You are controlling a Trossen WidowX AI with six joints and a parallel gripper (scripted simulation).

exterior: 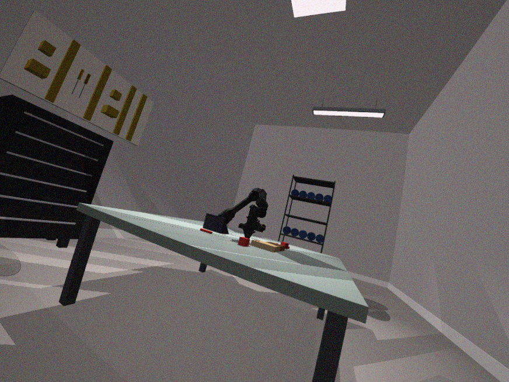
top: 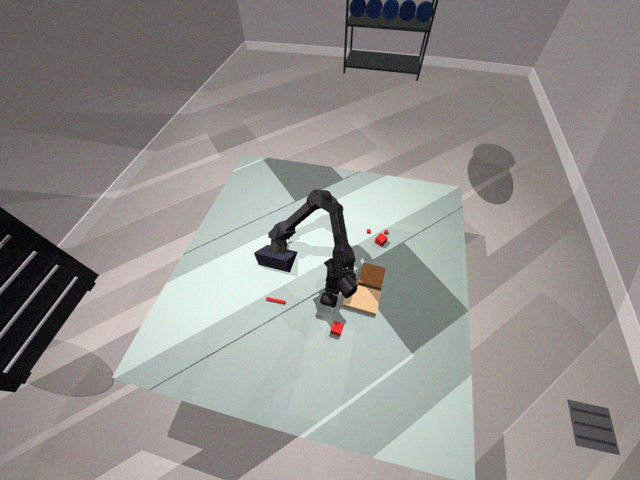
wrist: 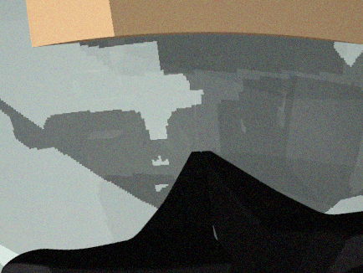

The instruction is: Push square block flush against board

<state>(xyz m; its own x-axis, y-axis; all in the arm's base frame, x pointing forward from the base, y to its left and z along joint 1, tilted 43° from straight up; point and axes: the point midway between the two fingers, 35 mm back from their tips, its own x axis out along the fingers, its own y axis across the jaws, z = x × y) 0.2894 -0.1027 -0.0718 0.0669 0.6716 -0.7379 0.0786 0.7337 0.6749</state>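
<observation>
The brown square block lies flat behind the wider tan board in the top view. Their facing sides look together; a fine gap cannot be ruled out. Their right edges look nearly in line. My gripper is shut and empty, pointing down. Its fingertips are low beside the board's left side, apart from it in the wrist view. In the top view the arm hides the fingertips and the board's rear left corner. The block is out of the wrist view.
A red cube stands in front of the gripper. A red stick lies toward the left. A larger red block and two small red cubes lie behind the brown block. The arm's base is at the left.
</observation>
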